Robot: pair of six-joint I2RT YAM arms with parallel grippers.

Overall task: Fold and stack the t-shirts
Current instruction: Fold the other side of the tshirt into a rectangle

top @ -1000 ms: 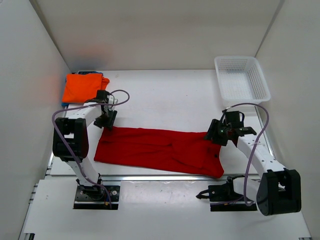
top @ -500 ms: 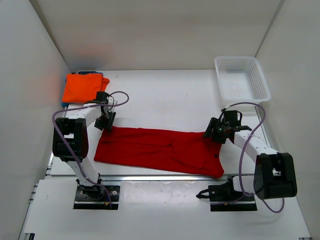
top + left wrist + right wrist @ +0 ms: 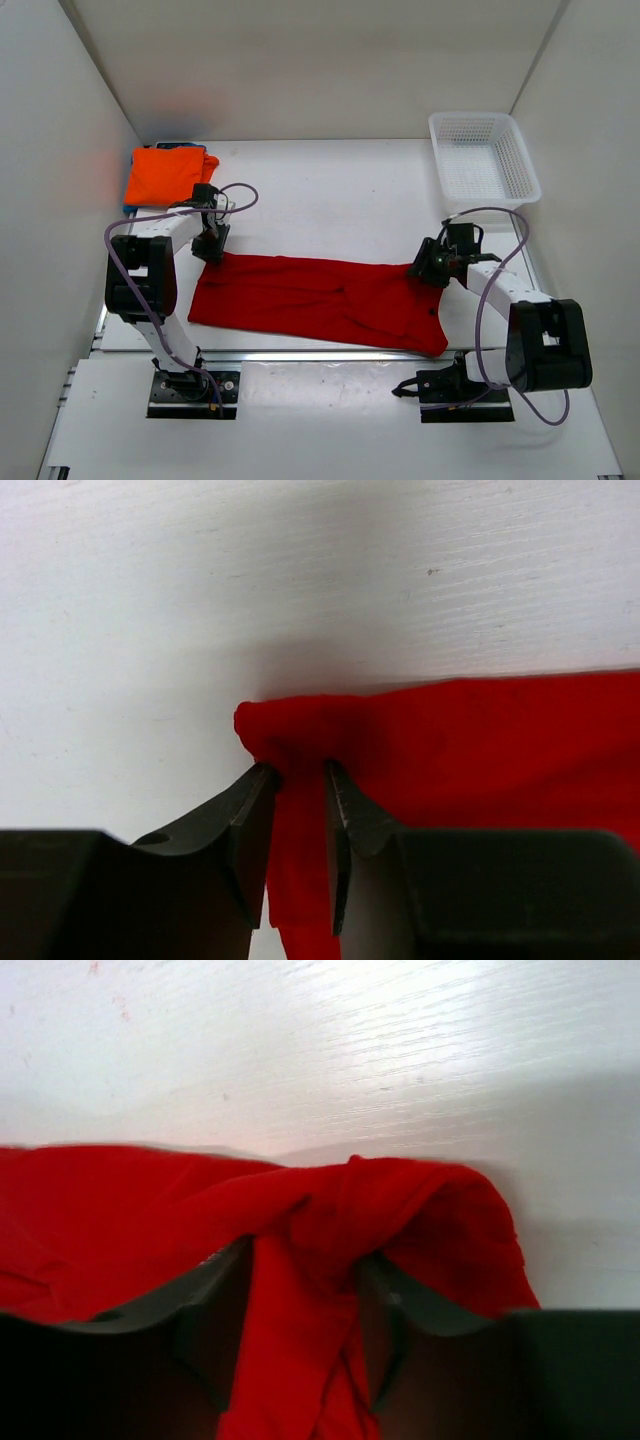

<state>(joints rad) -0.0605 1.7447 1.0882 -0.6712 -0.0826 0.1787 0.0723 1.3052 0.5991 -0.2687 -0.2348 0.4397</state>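
We are closing the left gripper (image 3: 298, 775) onto the far-left corner of the deep red t-shirt (image 3: 310, 300), spread near us; the right gripper (image 3: 305, 1260) is pinching its far-right corner, readying the fold.

The top camera looks steeply down from behind the arm bases (image 3: 190, 385) over the whole desk (image 3: 330, 190). Wrist cameras sit close behind the left pincer (image 3: 298, 772) and right pincer (image 3: 305, 1255), each facing a deep red t-shirt (image 3: 320, 300) corner also seen from above.
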